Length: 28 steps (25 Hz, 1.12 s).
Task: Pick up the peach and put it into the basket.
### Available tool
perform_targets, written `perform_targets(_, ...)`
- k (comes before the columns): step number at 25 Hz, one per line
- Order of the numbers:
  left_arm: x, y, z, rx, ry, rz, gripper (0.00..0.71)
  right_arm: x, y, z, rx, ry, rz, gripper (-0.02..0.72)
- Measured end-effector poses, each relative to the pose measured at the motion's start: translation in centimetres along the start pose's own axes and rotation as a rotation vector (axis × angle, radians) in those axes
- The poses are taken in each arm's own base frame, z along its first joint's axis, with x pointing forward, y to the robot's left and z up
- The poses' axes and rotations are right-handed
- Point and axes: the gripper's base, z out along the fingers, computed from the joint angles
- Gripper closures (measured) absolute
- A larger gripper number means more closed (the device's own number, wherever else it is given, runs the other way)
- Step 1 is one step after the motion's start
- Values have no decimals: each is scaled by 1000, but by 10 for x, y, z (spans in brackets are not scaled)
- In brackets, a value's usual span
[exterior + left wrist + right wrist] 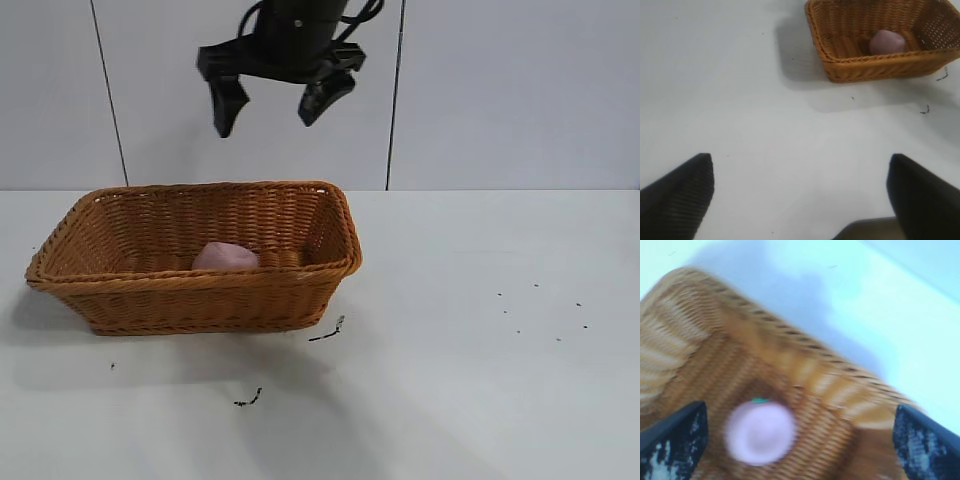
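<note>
right gripper point(271, 108) spread wide and empty, high above the wicker basket point(190, 300), peach point(224, 257) lying on the basket floor below it, left gripper point(800, 192) open over the table point(480, 350)

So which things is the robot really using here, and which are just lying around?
For the job:
- peach, lying in the basket
- basket
- right tool, open, empty, above the basket

Just lying about:
- dark scraps on the table near the basket
- left tool, open, off to the side
</note>
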Motion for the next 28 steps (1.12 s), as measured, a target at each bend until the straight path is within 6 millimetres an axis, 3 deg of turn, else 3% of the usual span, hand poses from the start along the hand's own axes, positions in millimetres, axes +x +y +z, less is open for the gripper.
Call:
perform_targets(4,0,0,0,0,0,0,18,10,-71,-5,67,17,121,14)
perform_targets(7,0,0,0,0,0,0,18,20,-108,-10,90,38,195,14)
perform_targets(9,0,0,0,0,0,0,18,23,-119,-16,95,38,221,14)
perform_targets(19,0,0,0,0,0,0,18,35,-110,-56,74,91,225,14)
perform_targets(24,0,0,0,0,0,0,18,54,-96,-106,74,93,225,14)
perform_targets(28,0,0,0,0,0,0,18,90,-78,-153,71,114,228,14)
